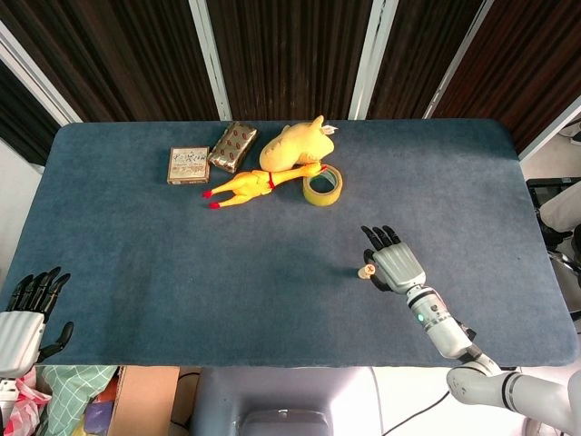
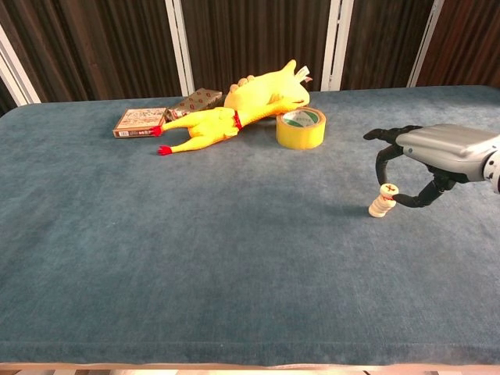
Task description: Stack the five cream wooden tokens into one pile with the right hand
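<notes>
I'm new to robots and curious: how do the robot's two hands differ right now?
The right hand is out over the blue table, while the left hand is above the table's near left corner. The right hand pinches a cream token atop the token pile; the left hand holds nothing, its fingers apart. Both have silver backs and black fingers.

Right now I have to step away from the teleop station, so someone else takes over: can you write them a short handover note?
Right hand: pinching the top token, which sits on or just above the pile; contact cannot be judged.
Left hand: above the near left table corner, fingers apart, holding nothing.
Tokens: all in one spot at the table's right side; no loose ones visible elsewhere.
Done: lower tokens stacked.
Left: seat the last token squarely, let go, lift the hand clear without knocking the pile, which looks slightly uneven.
</notes>
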Controlling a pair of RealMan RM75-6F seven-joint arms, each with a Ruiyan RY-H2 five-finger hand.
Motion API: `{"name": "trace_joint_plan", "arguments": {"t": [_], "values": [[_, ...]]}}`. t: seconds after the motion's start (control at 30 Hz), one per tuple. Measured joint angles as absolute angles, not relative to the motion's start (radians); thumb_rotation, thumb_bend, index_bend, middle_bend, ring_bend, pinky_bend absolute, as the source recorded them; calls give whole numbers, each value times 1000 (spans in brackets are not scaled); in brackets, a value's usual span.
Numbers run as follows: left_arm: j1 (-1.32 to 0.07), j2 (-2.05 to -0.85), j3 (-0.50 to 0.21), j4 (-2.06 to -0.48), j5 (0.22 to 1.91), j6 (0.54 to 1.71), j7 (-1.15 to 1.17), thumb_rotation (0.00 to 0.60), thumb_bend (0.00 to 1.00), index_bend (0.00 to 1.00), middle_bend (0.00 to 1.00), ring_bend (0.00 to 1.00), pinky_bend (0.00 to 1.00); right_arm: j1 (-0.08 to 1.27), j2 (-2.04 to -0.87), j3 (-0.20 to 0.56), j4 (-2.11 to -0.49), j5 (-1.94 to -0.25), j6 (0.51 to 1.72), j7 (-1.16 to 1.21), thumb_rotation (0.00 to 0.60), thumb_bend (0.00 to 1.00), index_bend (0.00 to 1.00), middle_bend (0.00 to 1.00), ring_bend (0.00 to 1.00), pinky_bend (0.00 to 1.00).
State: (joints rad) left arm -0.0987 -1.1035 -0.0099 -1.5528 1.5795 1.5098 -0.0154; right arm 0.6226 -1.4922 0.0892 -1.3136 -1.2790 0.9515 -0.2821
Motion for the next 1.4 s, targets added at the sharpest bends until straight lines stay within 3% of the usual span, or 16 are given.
{"name": "trace_joint_plan", "arguments": {"t": [0.5, 0.73, 0.87, 0.93, 1.03, 1.27, 1.4], "values": [[-99, -1105, -11, -1551, 1581, 1513, -20, 600, 401, 0, 0, 0, 5, 620, -1475, 84, -1340, -1268, 942, -308, 600, 506, 505, 106, 0, 0], [-96, -1103, -11, -1551, 1582, 1520, -24, 600, 401, 0, 0, 0, 5, 600, -1435, 93, -1390, -1288, 990, -265, 600, 505, 432, 103, 0, 0], [-92, -1101, -11, -1551, 1583, 1528, -26, 600, 402, 0, 0, 0, 5, 562, -1377, 96, -1452, -1323, 1077, -223, 600, 485, 300, 61, 0, 0], [-89, -1100, -11, -1552, 1587, 1536, -27, 600, 402, 0, 0, 0, 5, 531, -1341, 95, -1492, -1332, 1129, -209, 600, 405, 144, 12, 0, 0], [-84, -1101, -12, -1552, 1591, 1551, -28, 600, 402, 0, 0, 0, 5, 455, -1269, 75, -1578, -1350, 1225, -207, 600, 325, 13, 0, 0, 0], [-65, -1112, -10, -1546, 1631, 1615, -20, 600, 403, 0, 0, 0, 5, 219, -1202, -30, -1649, -1430, 1509, -242, 600, 317, 0, 0, 0, 0], [-57, -1124, -9, -1543, 1645, 1634, -3, 600, 403, 0, 0, 0, 5, 143, -1193, -84, -1640, -1438, 1542, -280, 600, 317, 0, 0, 0, 0]]}}
